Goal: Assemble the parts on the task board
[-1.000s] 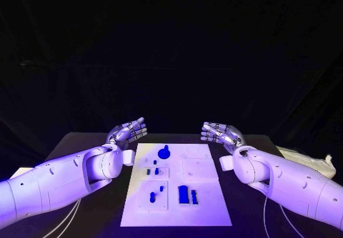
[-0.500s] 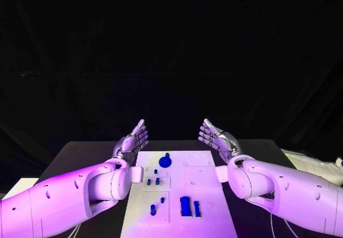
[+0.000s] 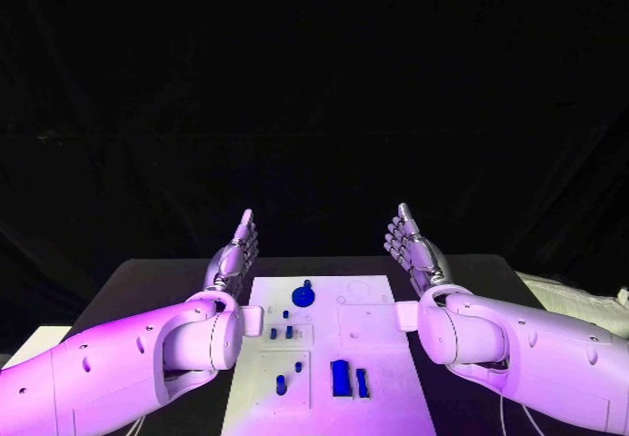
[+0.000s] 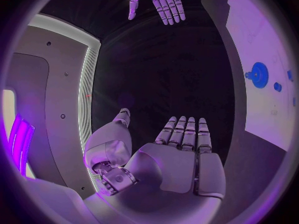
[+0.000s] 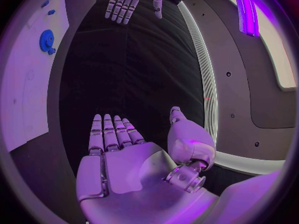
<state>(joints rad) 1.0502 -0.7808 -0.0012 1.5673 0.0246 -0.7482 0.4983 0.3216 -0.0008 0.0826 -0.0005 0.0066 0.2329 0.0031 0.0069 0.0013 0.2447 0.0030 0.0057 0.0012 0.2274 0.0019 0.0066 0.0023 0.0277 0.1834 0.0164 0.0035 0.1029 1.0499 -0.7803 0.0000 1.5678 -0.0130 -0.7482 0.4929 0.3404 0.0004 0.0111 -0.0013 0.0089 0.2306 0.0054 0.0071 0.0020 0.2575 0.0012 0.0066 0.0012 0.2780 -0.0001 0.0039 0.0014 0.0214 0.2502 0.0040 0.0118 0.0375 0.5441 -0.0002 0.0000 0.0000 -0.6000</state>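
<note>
The white task board [image 3: 374, 318] lies in the middle of the black table. A round blue gear-like part [image 3: 303, 295] sits near its far end, small blue pegs [image 3: 279, 332] stand left of centre, and taller blue blocks [image 3: 341, 376] stand near the front. My left hand [image 3: 234, 255] is raised above the table's far left of the board, fingers straight and together, palm empty [image 4: 177, 159]. My right hand [image 3: 415, 250] is raised on the other side, flat and empty [image 5: 118, 159]. The palms face each other. The board [image 4: 261, 45] and gear [image 4: 259, 74] also appear in the left wrist view.
A pale crumpled cloth [image 3: 584, 298] lies at the table's right edge. The black table [image 3: 157, 282] has bare strips on both sides of the board. A dark curtain hangs behind the table.
Both hands have risen and turned upright, fingers straightening from a loose curl. The camera has tilted, shifting the whole picture.
</note>
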